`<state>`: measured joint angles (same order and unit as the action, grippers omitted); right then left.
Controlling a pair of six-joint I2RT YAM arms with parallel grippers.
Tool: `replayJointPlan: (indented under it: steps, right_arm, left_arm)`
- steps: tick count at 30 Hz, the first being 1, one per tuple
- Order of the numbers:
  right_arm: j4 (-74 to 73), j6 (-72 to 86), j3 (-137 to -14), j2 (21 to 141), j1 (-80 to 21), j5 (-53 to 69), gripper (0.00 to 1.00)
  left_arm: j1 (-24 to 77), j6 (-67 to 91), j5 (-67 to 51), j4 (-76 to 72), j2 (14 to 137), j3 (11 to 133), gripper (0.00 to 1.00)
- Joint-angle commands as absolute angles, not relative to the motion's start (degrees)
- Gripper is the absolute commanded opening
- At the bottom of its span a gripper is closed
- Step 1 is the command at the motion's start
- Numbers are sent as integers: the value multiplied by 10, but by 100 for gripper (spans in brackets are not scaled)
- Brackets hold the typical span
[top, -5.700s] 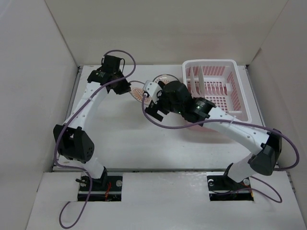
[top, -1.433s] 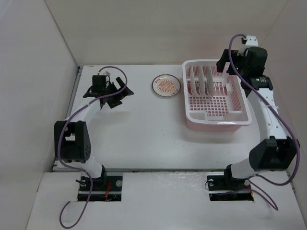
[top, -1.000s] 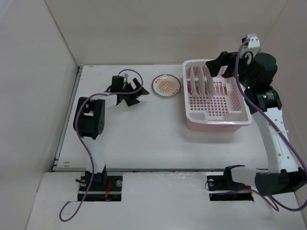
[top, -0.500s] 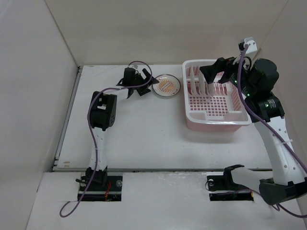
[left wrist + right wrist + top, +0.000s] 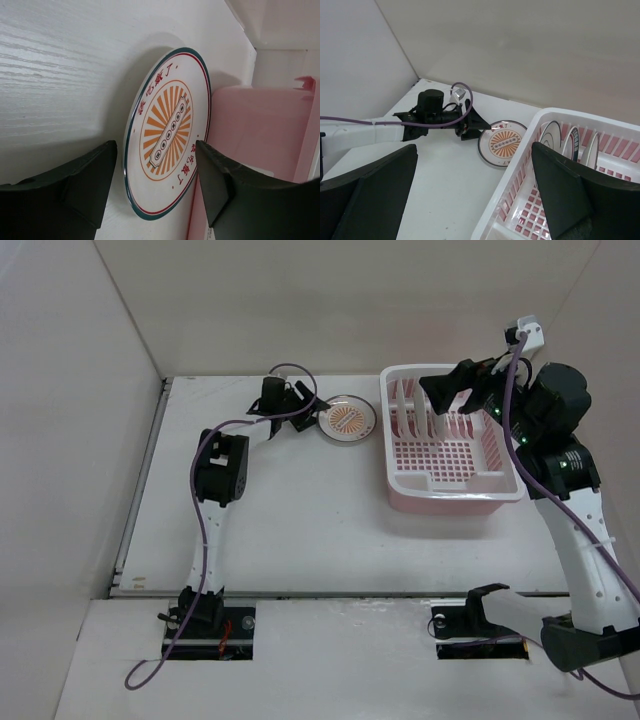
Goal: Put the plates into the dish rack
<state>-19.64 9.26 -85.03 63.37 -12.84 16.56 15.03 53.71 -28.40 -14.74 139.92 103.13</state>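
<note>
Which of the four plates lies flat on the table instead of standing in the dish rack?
The orange sunburst plate beside the rack, outside its wall; the other three stand upright inside it.

The dish rack (image 5: 260,145) runs off the picture at 3 o'clock. Three plates (image 5: 571,142) inside stand edge-on, so their pictures are mostly hidden.

left claw (image 5: 156,146): my jaws apart, one on either side of the plate's near rim | plate (image 5: 167,125): white, dark rim, orange sunburst centre, lying on the white table (image 5: 65,55) | dish rack (image 5: 255,130): pink wall just beside the plate
</note>
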Motion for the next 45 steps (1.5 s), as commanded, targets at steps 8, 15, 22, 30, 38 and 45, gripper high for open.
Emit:
replayJointPlan:
  steps: [8,15,22,30,38,45]
  right_arm:
    - [-177,90,-892,634,-140,187,100]
    - [-190,60,-887,658,-156,194,100]
    - [-225,-18,-889,707,-227,120,100]
    - [-217,-63,-873,750,-302,99,100]
    - [-209,-234,-879,884,-482,-106,100]
    - [-171,-265,-902,946,-524,-106,100]
  left_arm:
    - [158,523,-258,-65,1441,1059,41]
    - [158,512,-270,-27,1464,1111,0]
    - [158,468,-175,25,1342,1023,0]
    - [131,414,-6,195,1091,896,0]
    - [130,424,5,438,1019,996,0]
    - [113,430,-104,457,935,975,0]
